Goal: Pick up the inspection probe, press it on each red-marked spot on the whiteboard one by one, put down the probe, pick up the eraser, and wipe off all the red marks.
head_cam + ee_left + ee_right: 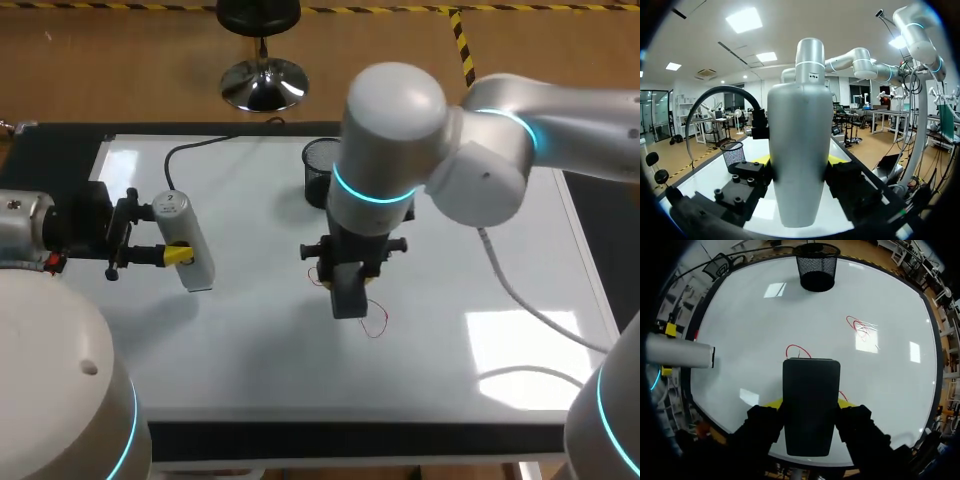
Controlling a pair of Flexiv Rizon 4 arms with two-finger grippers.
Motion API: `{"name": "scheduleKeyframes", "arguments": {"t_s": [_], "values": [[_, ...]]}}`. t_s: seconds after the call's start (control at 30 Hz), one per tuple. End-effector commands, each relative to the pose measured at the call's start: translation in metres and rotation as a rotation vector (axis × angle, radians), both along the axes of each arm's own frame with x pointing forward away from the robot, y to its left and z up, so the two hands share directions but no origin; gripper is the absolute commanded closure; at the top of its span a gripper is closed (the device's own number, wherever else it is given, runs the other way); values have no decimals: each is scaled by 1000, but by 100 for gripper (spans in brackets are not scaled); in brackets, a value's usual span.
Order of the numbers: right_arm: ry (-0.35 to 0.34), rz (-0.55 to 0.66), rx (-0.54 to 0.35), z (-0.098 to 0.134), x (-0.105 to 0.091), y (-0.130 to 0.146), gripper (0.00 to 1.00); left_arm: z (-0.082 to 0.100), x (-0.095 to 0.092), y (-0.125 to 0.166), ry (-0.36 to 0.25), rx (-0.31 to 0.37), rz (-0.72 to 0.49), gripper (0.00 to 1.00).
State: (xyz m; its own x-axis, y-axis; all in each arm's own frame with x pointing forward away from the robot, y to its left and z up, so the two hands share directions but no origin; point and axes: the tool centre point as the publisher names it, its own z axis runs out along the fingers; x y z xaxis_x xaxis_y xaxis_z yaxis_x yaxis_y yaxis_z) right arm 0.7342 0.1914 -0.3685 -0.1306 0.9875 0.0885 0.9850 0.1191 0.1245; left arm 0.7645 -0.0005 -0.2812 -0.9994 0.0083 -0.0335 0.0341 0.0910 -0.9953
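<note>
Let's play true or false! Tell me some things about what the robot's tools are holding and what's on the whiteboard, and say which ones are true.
1. The right tool is shut on the black eraser. True.
2. The silver probe lies flat on the table. False: the left tool is shut on it, holding it up.
3. The whiteboard is wiped clean. False: red marks show on it.
4. A black mesh cup stands on the whiteboard. True.
</note>
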Motion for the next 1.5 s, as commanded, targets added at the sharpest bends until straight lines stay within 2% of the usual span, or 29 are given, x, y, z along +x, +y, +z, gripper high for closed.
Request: {"name": "scheduleKeyframes", "arguments": {"t_s": [0.03,0.6,1.3,1.5], "values": [[10,2,-28,-3,6,22,100,1,-1,0,-3,-2,1,100],[52,15,52,-4,6,60,100,1,-1,0,-3,-2,1,100],[52,27,68,-1,5,61,100,1,-1,0,-3,-2,1,100],[49,19,107,-7,13,69,100,1,-1,0,-3,-2,1,100]]}}
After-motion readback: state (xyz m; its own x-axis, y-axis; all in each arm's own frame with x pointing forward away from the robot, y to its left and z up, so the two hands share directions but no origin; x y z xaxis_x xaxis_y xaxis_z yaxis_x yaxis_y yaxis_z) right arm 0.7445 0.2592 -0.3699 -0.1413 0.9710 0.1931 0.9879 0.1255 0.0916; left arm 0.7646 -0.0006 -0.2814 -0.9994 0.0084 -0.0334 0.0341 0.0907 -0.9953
